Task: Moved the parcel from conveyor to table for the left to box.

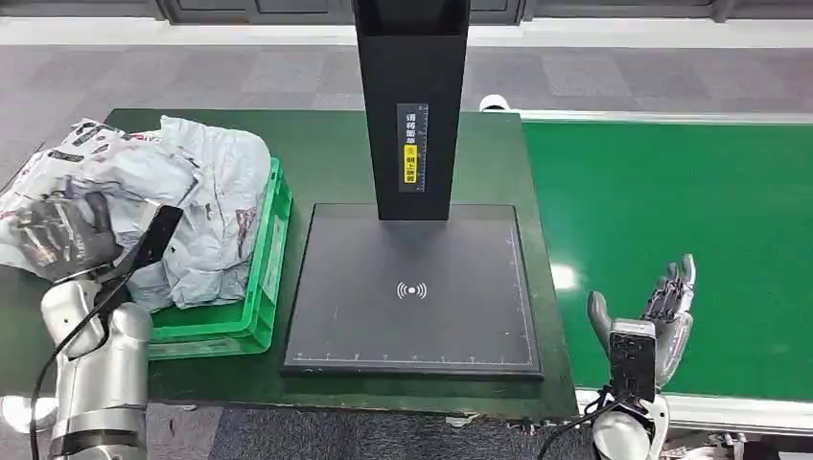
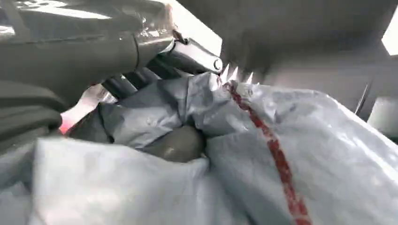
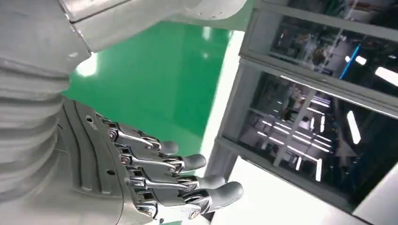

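The left hand (image 1: 59, 235) grips a grey poly-mailer parcel (image 1: 91, 177) at the green crate (image 1: 271, 259), left of the scanner plate (image 1: 412, 287). Soft, light, slippery film: grasp bunched folds. The right hand (image 1: 662, 311) hovers empty, fingers spread, over the conveyor (image 1: 671, 192).

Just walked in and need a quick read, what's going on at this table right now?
The left robot hand is gripping a grey parcel at the heap of parcels in the green bin. The right robot hand hangs open and empty over the green conveyor. The black scanner plate between them is bare.
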Robot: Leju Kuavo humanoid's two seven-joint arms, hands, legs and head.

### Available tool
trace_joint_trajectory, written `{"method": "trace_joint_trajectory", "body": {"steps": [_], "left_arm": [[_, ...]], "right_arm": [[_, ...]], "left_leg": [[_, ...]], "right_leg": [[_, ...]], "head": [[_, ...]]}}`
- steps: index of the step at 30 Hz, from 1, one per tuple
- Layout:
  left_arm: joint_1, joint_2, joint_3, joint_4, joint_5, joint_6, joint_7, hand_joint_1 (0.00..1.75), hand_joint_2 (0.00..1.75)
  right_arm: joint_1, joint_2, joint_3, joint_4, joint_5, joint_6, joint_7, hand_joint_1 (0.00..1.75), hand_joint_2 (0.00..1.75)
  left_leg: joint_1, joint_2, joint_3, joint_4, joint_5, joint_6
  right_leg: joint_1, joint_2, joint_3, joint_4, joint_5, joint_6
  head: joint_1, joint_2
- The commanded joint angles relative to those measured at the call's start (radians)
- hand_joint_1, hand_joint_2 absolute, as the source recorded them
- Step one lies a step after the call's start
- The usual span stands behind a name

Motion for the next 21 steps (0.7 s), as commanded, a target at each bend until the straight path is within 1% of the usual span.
{"method": "trace_joint_trajectory", "body": {"steps": [1,2,3,4,5,6,7,8,9,10,11,13,14,15,16,17,18,19,20,21], "left_arm": [[0.062,0.147,-0.434,0.494,0.234,-0.434,-0.148,0.00,1.75],[0.056,0.157,-0.472,0.532,0.215,-0.461,-0.117,0.00,1.75],[0.032,0.136,-0.470,0.574,0.225,-0.370,-0.092,0.00,1.75],[0.006,0.115,-0.466,0.596,0.244,-0.361,-0.093,0.00,1.75],[-0.015,0.091,-0.440,0.594,0.296,-0.352,-0.103,0.00,1.75],[-0.039,0.065,-0.412,0.578,0.347,-0.341,-0.095,0.00,1.75],[-0.051,0.045,-0.387,0.552,0.400,-0.328,-0.107,0.00,1.75],[-0.068,0.028,-0.373,0.526,0.447,-0.328,-0.102,0.00,1.75],[-0.074,0.019,-0.365,0.509,0.478,-0.325,-0.105,0.00,1.75],[-0.084,0.009,-0.367,0.483,0.527,-0.321,-0.120,0.00,1.75],[-0.091,0.002,-0.368,0.471,0.562,-0.319,-0.130,0.00,1.75],[-0.113,-0.017,-0.376,0.461,0.657,-0.259,-0.161,0.00,1.75],[-0.125,-0.026,-0.368,0.464,0.713,-0.244,-0.174,0.00,0.00],[-0.137,-0.039,-0.346,0.461,0.785,-0.223,-0.199,0.00,0.00],[-0.141,-0.039,-0.350,0.463,0.788,-0.223,-0.199,0.00,0.00],[-0.151,-0.049,-0.326,0.461,0.868,-0.208,-0.228,0.00,0.00],[-0.159,-0.056,-0.312,0.451,0.936,-0.177,-0.256,0.00,0.00],[-0.162,-0.059,-0.311,0.442,0.986,-0.154,-0.276,0.00,0.00],[-0.164,-0.064,-0.306,0.422,1.036,-0.135,-0.294,0.00,0.00],[-0.163,-0.066,-0.307,0.410,1.062,-0.126,-0.304,0.00,0.00]], "right_arm": [[-0.068,-0.009,-0.044,0.060,0.027,0.050,-0.001,0.00,1.75],[-0.088,-0.008,-0.039,0.076,0.054,0.031,-0.002,0.00,1.75],[-0.092,0.001,-0.038,0.067,0.085,0.007,0.007,0.00,1.75],[-0.081,0.005,-0.039,0.044,0.098,0.002,0.018,0.00,1.75],[-0.070,0.007,-0.037,0.027,0.106,0.009,0.036,0.00,1.75],[-0.056,0.009,-0.036,0.008,0.111,0.014,0.048,0.00,1.75],[-0.046,0.010,-0.034,0.001,0.116,0.019,0.056,0.00,1.75],[-0.036,0.013,-0.031,-0.005,0.117,0.023,0.059,0.00,1.75],[-0.034,0.015,-0.030,-0.005,0.119,0.022,0.058,0.00,1.75],[-0.033,0.017,-0.024,0.001,0.119,0.027,0.060,0.00,1.75],[-0.035,0.018,-0.019,0.004,0.119,0.029,0.061,0.00,1.75],[-0.048,0.008,0.009,0.028,0.117,0.034,0.064,0.00,1.75],[-0.052,0.003,0.019,0.039,0.115,0.033,0.069,0.00,1.75],[-0.057,-0.003,0.032,0.053,0.112,0.034,0.072,0.00,1.75],[-0.057,-0.002,0.034,0.055,0.111,0.033,0.073,0.00,1.75],[-0.062,-0.007,0.046,0.066,0.109,0.028,0.072,0.00,1.75],[-0.070,-0.012,0.059,0.075,0.107,0.028,0.074,0.00,1.75],[-0.080,-0.013,0.065,0.087,0.106,0.023,0.081,0.00,1.75],[-0.094,-0.015,0.071,0.103,0.103,0.023,0.089,0.00,1.75],[-0.098,-0.017,0.074,0.110,0.102,0.018,0.090,0.00,1.75]], "left_leg": [[0.000,-0.003,0.005,-0.005,0.002,0.000],[-0.001,0.000,0.006,-0.005,0.001,0.000],[-0.001,0.001,0.006,-0.006,0.001,0.000],[-0.001,0.003,0.005,-0.004,0.000,0.000],[-0.001,0.001,0.004,-0.003,0.001,0.000],[-0.002,-0.001,0.008,-0.007,0.001,0.000],[-0.004,-0.003,0.010,-0.006,0.001,0.000],[-0.004,-0.004,0.013,-0.008,0.001,0.000],[-0.006,-0.009,0.016,-0.007,-0.001,0.003],[-0.008,-0.009,0.021,-0.006,-0.004,0.006],[-0.006,-0.012,0.022,-0.007,-0.003,0.005],[-0.005,-0.016,0.021,-0.007,-0.002,0.005],[-0.006,-0.017,0.024,-0.006,-0.003,0.005],[-0.005,-0.018,0.020,-0.006,-0.001,0.006],[-0.006,-0.019,0.024,-0.005,-0.002,0.006],[-0.005,-0.019,0.020,-0.006,0.000,0.006],[-0.004,-0.020,0.019,-0.005,0.000,0.006],[-0.006,-0.021,0.022,-0.004,-0.001,0.007],[-0.004,-0.021,0.018,-0.004,0.000,0.006],[-0.005,-0.021,0.020,-0.004,0.000,0.006]], "right_leg": [[0.000,-0.003,0.006,-0.005,0.001,-0.001],[-0.001,0.001,0.006,-0.004,0.001,0.000],[0.001,0.001,0.007,-0.006,0.001,0.000],[-0.001,0.004,0.004,-0.003,0.001,0.000],[-0.001,0.002,0.004,-0.002,0.001,0.000],[-0.002,0.000,0.009,-0.005,0.001,0.000],[-0.006,-0.002,0.010,-0.002,-0.001,0.000],[-0.005,-0.003,0.013,-0.004,-0.001,0.001],[-0.008,-0.009,0.018,-0.001,-0.006,0.003],[-0.010,-0.010,0.023,0.001,-0.010,0.004],[-0.008,-0.013,0.024,-0.002,-0.010,0.003],[-0.007,-0.018,0.024,-0.003,-0.010,0.004],[-0.009,-0.018,0.026,-0.001,-0.011,0.004],[-0.007,-0.019,0.024,-0.002,-0.010,0.004],[-0.008,-0.019,0.027,0.000,-0.011,0.005],[-0.007,-0.020,0.024,-0.003,-0.009,0.004],[-0.006,-0.020,0.024,-0.003,-0.008,0.005],[-0.008,-0.021,0.027,-0.001,-0.010,0.005],[-0.006,-0.021,0.024,-0.002,-0.008,0.005],[-0.007,-0.021,0.026,-0.001,-0.009,0.006]], "head": [[0.000,0.000],[0.000,0.000],[0.000,0.000],[0.000,0.000],[0.001,0.000],[-0.001,0.000],[0.000,0.000],[0.000,0.000],[0.000,0.000],[0.000,0.000],[0.000,0.000],[0.000,0.000],[0.000,0.000],[0.000,0.000],[0.000,0.000],[0.000,0.000],[0.000,0.000],[0.000,0.000],[0.000,0.000],[0.000,0.000]]}}
